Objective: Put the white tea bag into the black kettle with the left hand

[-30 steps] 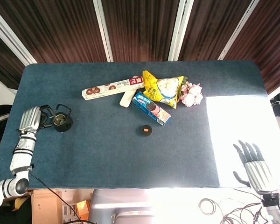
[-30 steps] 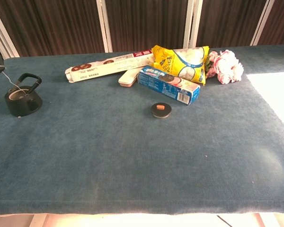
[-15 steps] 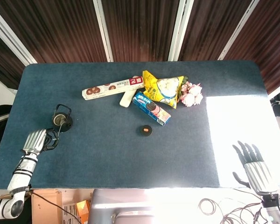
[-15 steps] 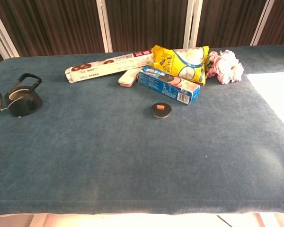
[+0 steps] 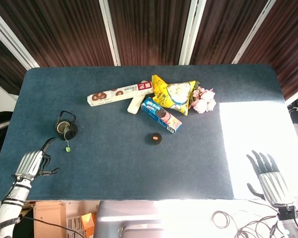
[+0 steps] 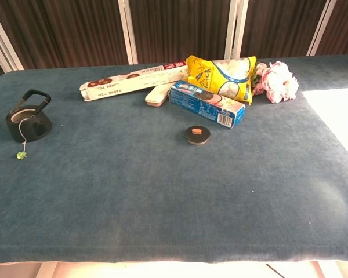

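Observation:
The small black kettle (image 5: 66, 128) stands upright near the table's left side, handle up, also seen in the chest view as the kettle (image 6: 27, 118). A thin string runs out of its mouth down to a small green tag (image 5: 68, 148) lying on the cloth, the same tag (image 6: 21, 154) in the chest view. The tea bag itself is hidden inside the kettle. My left hand (image 5: 31, 163) hovers at the table's front left corner, fingers spread, holding nothing. My right hand (image 5: 269, 177) is at the front right, fingers spread and empty.
At mid-back lie a long biscuit box (image 5: 120, 93), a white remote (image 5: 134, 104), a blue cookie pack (image 5: 161, 115), a yellow snack bag (image 5: 173, 94) and pink flowers (image 5: 202, 100). A small black lid with an orange centre (image 5: 156, 138) sits mid-table. Bright sunlight covers the right part.
My left hand has pulled back from the kettle toward the front left corner and let go of the string. The green tag now lies on the cloth. The right hand stayed put.

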`<action>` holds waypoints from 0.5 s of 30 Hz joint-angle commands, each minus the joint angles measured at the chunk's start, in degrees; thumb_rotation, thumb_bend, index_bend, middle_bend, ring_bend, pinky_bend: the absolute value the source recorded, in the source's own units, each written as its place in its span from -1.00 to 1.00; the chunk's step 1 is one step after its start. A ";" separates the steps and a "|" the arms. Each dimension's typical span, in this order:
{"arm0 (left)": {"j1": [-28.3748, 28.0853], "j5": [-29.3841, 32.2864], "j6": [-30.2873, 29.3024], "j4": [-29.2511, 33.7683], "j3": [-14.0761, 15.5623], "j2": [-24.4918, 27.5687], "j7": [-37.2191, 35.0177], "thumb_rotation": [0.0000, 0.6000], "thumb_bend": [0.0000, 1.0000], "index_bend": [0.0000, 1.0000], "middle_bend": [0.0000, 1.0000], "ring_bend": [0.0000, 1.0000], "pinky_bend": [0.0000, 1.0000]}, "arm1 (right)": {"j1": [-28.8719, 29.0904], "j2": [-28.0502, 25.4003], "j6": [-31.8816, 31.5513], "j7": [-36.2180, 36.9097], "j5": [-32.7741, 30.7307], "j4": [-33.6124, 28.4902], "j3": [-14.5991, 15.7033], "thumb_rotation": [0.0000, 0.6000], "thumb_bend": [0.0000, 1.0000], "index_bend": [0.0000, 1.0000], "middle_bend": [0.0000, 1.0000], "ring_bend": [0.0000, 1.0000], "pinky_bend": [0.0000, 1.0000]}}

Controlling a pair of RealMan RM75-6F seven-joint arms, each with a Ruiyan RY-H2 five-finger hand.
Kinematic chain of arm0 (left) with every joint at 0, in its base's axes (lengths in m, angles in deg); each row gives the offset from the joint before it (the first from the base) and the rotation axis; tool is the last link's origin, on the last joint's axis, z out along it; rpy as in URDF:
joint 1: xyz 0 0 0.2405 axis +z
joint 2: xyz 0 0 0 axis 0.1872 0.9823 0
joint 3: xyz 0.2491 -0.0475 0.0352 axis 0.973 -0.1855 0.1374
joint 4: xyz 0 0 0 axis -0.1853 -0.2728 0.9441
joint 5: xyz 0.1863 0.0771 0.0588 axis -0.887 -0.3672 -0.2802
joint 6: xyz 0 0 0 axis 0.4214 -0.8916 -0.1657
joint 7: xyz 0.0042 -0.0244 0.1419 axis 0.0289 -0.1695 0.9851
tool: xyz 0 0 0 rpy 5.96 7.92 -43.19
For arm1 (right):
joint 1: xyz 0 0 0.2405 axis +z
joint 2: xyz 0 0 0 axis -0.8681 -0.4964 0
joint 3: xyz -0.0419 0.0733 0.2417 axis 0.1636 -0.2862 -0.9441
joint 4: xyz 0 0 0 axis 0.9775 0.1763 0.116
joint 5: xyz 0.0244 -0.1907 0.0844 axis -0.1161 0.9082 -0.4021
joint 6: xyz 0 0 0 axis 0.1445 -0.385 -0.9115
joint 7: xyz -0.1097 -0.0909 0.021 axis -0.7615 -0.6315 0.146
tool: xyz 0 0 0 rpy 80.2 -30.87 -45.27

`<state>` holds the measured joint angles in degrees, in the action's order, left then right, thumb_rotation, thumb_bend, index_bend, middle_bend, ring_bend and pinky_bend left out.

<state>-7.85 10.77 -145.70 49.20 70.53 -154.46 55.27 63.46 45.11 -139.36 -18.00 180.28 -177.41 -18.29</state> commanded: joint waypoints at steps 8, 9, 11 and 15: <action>13.30 -17.23 -21.40 2.95 9.21 4.91 5.88 1.00 -1.00 -0.94 -1.00 -1.00 -0.79 | 0.30 0.76 0.80 -1.72 -0.28 -0.13 0.00 1.00 -0.52 -1.00 -1.00 -1.00 -1.00; 13.46 -16.97 -20.92 3.36 9.40 5.10 6.41 1.00 -1.00 -0.94 -1.00 -1.00 -0.79 | 0.30 0.78 0.82 -1.81 -0.25 -0.13 0.04 1.00 -0.52 -1.00 -1.00 -1.00 -1.00; 13.26 -16.43 -19.67 4.30 9.38 5.74 6.51 1.00 -1.00 -0.94 -1.00 -1.00 -0.79 | 0.37 0.87 1.00 -1.98 -0.08 -0.07 0.18 1.00 -0.52 -1.00 -1.00 -1.00 -1.00; 13.26 -16.82 -19.67 4.75 8.91 6.03 7.61 1.00 -1.00 -0.94 -1.00 -1.00 -0.79 | 0.35 0.90 1.08 -2.25 0.42 0.03 0.57 1.00 -0.52 -1.00 -1.00 -1.00 -1.00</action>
<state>5.19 -5.84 -165.14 53.54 79.44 -148.83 62.02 63.81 46.00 -138.29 -20.24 180.69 -177.40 -17.73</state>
